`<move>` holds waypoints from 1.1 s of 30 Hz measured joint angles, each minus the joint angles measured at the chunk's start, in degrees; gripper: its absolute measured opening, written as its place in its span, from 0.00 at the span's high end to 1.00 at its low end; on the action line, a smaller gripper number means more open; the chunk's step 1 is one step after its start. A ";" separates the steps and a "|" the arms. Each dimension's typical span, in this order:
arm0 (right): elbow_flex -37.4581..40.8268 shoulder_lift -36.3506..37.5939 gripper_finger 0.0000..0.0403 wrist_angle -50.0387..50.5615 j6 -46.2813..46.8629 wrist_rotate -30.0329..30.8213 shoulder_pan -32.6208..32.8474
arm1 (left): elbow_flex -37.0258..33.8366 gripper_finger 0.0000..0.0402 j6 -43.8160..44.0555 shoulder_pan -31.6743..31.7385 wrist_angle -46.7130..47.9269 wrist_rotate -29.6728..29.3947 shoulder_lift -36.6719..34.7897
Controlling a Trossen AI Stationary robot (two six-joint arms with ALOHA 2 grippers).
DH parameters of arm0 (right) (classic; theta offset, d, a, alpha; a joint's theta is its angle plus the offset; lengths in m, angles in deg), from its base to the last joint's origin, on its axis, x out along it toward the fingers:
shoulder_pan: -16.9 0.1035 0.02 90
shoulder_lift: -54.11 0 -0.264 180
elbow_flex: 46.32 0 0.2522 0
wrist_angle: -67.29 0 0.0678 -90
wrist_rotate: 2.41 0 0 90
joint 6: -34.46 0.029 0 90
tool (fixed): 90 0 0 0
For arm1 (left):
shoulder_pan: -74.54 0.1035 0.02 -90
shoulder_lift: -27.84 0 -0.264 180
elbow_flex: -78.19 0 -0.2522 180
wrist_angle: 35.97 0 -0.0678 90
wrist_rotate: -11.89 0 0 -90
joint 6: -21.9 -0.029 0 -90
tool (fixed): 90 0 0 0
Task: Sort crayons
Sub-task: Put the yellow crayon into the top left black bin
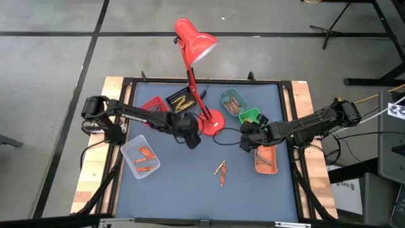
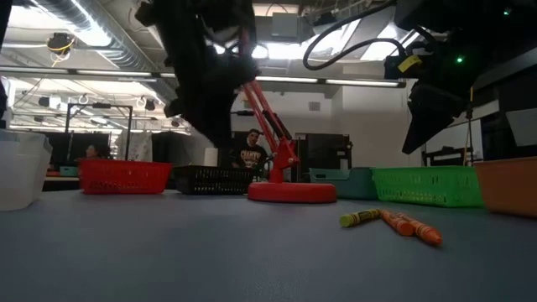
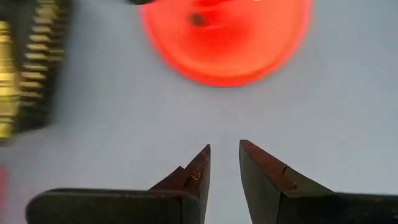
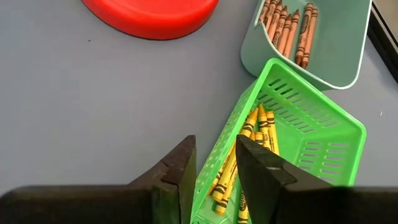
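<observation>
Loose crayons: a few, orange and yellow-green, lie on the bare blue tabletop near the front, between the two arms and apart from every tray.
Clear tray: holds some orange crayons, on the left side.
Orange tray: on the right side, with a crayon or two inside.
Green tray: holds yellow crayons; it sits right under the right gripper.
Pale teal tray: just beside the green tray, full of brown crayons.
Black tray: holds yellow crayons, next to a red tray at the back.
Red lamp: its round base stands in the middle of the tabletop.
Left gripper: hangs above bare tabletop near the lamp base; fingers a little apart, holding nothing.
Right gripper: above the rim of the green tray; fingers a little apart, with nothing gripped.
</observation>
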 joint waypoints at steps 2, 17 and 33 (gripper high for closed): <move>0.00 0.00 0.73 0.00 0.00 0.00 0.00 | 0.00 0.83 1.23 -2.66 -2.88 0.11 0.00; -0.02 -0.01 0.73 -1.79 -0.02 0.02 0.01 | 0.09 0.83 -2.51 -19.15 -40.51 -1.99 12.44; -0.02 -0.01 0.73 -3.37 -0.02 0.02 0.01 | 0.04 0.83 -2.41 -20.76 -53.92 -5.35 23.24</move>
